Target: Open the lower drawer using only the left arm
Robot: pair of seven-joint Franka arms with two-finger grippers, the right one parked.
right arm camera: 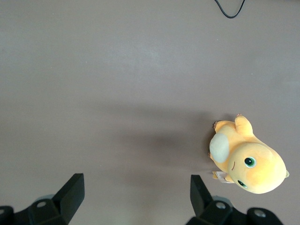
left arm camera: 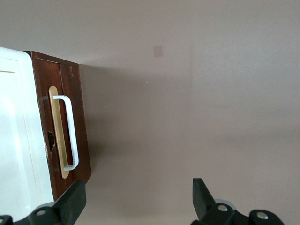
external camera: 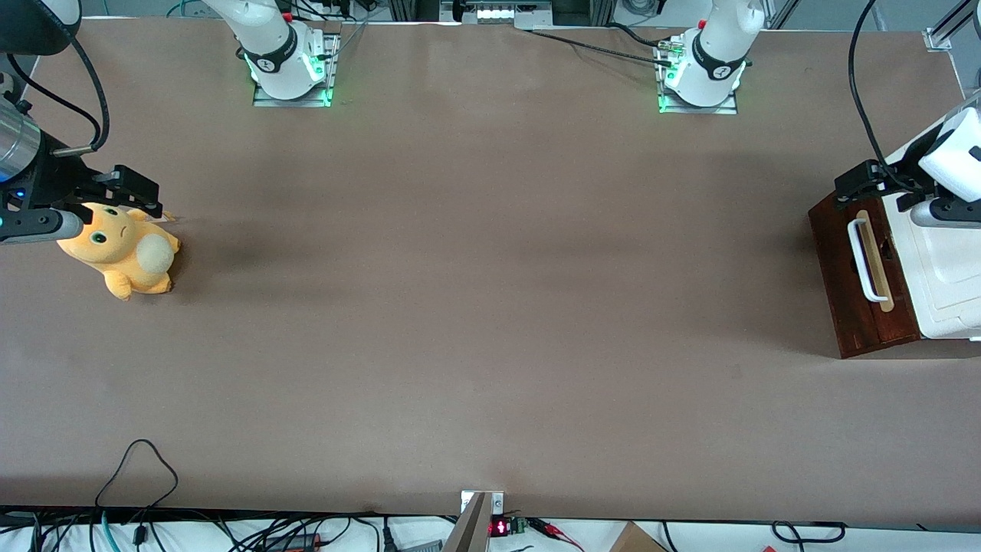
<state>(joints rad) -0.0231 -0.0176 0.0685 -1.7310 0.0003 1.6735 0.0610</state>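
The lower drawer (external camera: 839, 253) is a dark red-brown wooden front with a white loop handle (external camera: 864, 261) on a pale wood strip. It stands at the working arm's end of the table, and the front lies close against the white cabinet (external camera: 946, 287). The left arm's gripper (external camera: 854, 186) hovers above the drawer's top corner that is farther from the front camera, apart from the handle. In the left wrist view the gripper (left arm camera: 138, 192) is open with only bare table between its fingers. The drawer front (left arm camera: 70, 89) and handle (left arm camera: 70, 131) lie beside one fingertip (left arm camera: 75, 194).
An orange plush toy (external camera: 123, 257) lies at the parked arm's end of the table and also shows in the right wrist view (right arm camera: 248, 159). Two arm bases (external camera: 291, 65) (external camera: 701, 73) stand at the table's back edge. A black cable loop (external camera: 138, 464) lies near the front edge.
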